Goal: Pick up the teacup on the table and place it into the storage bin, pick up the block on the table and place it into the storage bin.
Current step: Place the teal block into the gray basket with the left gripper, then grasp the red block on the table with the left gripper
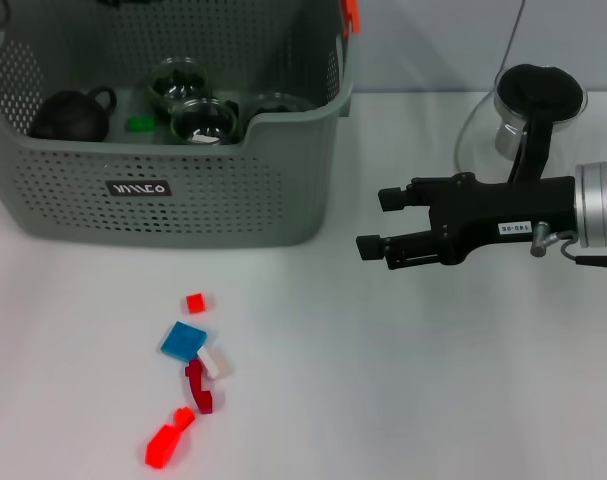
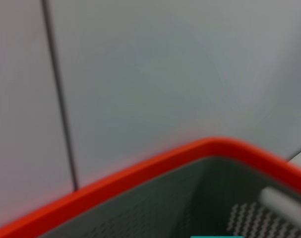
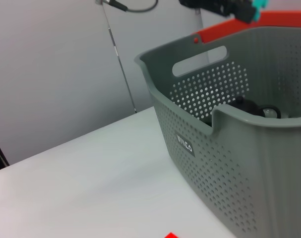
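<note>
Storage bin (image 1: 163,190) left of open tool (image 1: 375,222)

In front of my storage bin (image 1: 163,190) I count six small blocks (image 1: 195,302); inside it, three glass teacups (image 1: 203,118), one dark teapot (image 1: 73,113), one green block (image 1: 139,125).

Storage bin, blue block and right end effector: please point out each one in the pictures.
storage bin (image 1: 233,215): head view, on its perforated front wall.
blue block (image 1: 184,341): head view, on its flat top face.
right end effector (image 1: 383,222): head view, midway between its open fingertips.
</note>
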Motion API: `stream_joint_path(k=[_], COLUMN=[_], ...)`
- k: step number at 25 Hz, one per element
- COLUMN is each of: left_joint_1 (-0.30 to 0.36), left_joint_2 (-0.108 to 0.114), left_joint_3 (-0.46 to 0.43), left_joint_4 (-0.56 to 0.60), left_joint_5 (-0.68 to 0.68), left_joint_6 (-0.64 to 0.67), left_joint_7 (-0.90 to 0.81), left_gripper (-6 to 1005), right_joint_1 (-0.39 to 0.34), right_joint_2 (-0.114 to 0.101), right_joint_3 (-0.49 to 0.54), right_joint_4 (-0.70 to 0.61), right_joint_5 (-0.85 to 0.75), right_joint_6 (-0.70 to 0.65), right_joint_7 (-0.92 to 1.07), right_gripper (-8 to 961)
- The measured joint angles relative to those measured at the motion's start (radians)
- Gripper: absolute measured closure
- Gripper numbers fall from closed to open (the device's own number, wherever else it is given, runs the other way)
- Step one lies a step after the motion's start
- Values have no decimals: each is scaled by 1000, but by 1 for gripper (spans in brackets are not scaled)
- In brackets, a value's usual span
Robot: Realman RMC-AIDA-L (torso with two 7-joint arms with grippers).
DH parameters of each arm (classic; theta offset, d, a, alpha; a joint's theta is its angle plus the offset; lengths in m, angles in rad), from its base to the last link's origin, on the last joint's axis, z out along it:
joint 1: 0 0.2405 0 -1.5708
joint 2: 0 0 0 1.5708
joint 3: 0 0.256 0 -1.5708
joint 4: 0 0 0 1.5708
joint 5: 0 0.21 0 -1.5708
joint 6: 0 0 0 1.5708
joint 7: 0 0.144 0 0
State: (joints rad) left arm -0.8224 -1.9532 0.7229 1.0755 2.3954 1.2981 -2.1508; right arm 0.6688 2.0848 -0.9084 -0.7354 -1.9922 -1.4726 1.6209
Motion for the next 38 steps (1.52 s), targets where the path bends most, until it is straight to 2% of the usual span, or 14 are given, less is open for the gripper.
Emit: stream_joint_path(k=[5,10,12,13,14,17,19,22,26,31,33,38], left_joint_1=[-2,6,23,46,46,121,170,239,365,443,447,441], left_joint_2=[-15,-18,-24,-33,-33,-54,-68,-103,-142,-213,-219,-222], left_joint_3=[58,51,44,34,34,13,15,41,197,375,462,600], left_joint_4=[-19,13,64,125,125,285,366,479,609,709,699,641], left_joint_5=[68,47,11,-41,-41,-246,-372,-424,-314,-2,78,191], left_joint_6=[-72,-48,-7,52,52,264,436,621,662,649,643,649], left_joint_7=[-39,-54,-55,-48,-48,27,99,161,184,167,106,14], left_gripper=[521,438,384,346,309,196,162,112,112,112,111,111], right_joint_1=[0,0,0,0,0,0,0,0,-3,-5,-5,-4], right_joint_2=[0,0,0,0,0,-1,-3,-3,-3,-4,-5,-7], right_joint_3=[1,-1,-1,0,1,4,5,6,8,14,15,15], right_joint_4=[2,0,0,0,0,1,4,6,7,9,9,9], right_joint_5=[-2,-4,-4,-4,-4,-3,-2,0,1,1,1,0], right_joint_6=[1,0,0,0,0,0,1,1,1,9,11,19], right_joint_7=[0,-1,-3,-4,-4,-6,-7,-9,-9,-3,-2,-1], right_gripper=[70,70,70,70,70,71,71,70,69,69,69,69])
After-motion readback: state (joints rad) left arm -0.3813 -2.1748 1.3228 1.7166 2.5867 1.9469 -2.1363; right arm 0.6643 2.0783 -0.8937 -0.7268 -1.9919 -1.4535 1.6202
